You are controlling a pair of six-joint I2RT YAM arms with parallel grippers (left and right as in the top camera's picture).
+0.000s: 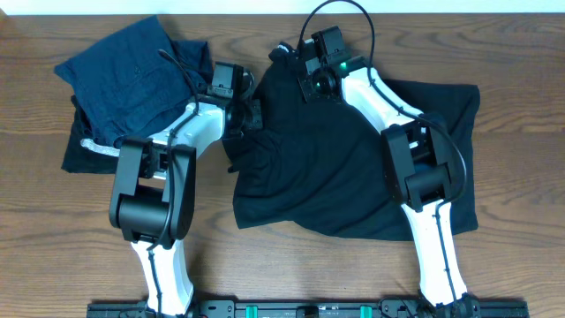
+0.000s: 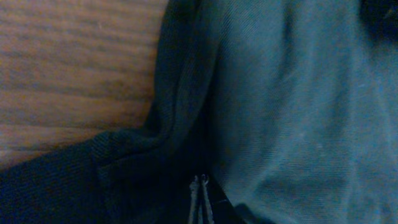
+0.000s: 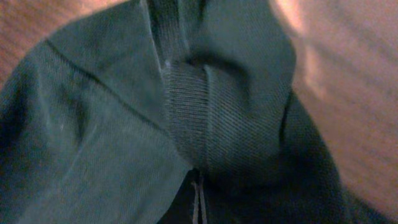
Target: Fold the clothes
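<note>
Both end effectors are closed on cloth as far as I can read it. My left end effector (image 1: 251,116) sits at the left edge of the black top (image 1: 340,172). In its wrist view the fingertips (image 2: 200,186) are pressed tight together against a folded seam of the top (image 2: 280,93), with bare worktop (image 2: 68,68) just beyond that edge. My right end effector (image 1: 316,85) is at the top's upper edge. From its wrist camera the two tips (image 3: 198,190) meet in a thin line, and the ribbed collar band (image 3: 186,106) is bunched straight into them, so I take that as a pinch on the collar (the view is soft and dim, mind).

From overhead, the top lies spread over the middle and right of the worktop (image 1: 53,256), rumpled, its right side running under the right arm and its lower hem curving towards the near edge. The fabric gathers up where each end effector meets it.

Off to the left, apart from the top, is a heap of navy clothes (image 1: 132,79), and under its lower edge a black piece (image 1: 79,155) with a pale stripe.
</note>
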